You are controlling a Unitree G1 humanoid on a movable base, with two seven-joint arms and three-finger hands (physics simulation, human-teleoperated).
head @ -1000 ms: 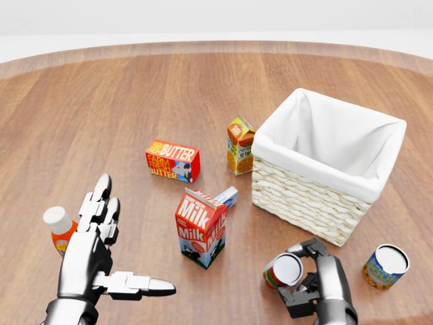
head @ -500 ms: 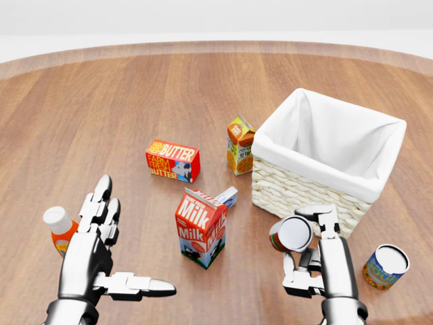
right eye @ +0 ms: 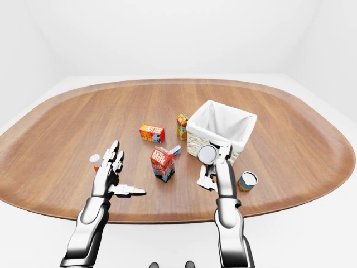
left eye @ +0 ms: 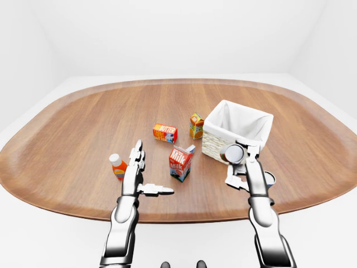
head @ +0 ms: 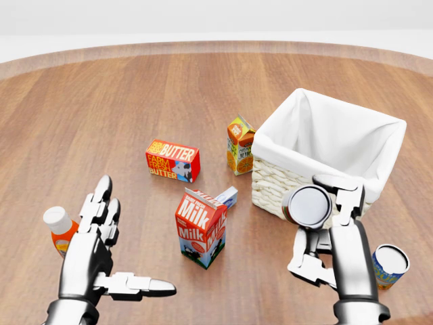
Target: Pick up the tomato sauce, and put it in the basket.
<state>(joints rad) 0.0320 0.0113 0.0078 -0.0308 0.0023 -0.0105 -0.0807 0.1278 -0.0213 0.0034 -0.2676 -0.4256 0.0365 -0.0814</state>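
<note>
The tomato sauce can (head: 306,206), red with a silver lid, is lifted off the table, with my right hand (head: 323,215) shut on it. In the head view it overlaps the lower wall of the basket (head: 272,181), below the rim. The basket is wicker with a white cloth liner and shows nothing inside. At the lower left of the head view my left hand (head: 132,237) is open and flat, fingers spread, holding nothing.
On the wooden table lie a butter box (head: 172,161), a milk carton (head: 201,228), a small blue-white box (head: 229,197) and an orange juice carton (head: 239,154). An orange bottle (head: 59,230) stands by my left hand. A second can (head: 390,265) sits right of my right hand.
My right hand has risen from the table with the can, moving up and slightly right until it overlaps the basket's wall. The left hand has not moved.
</note>
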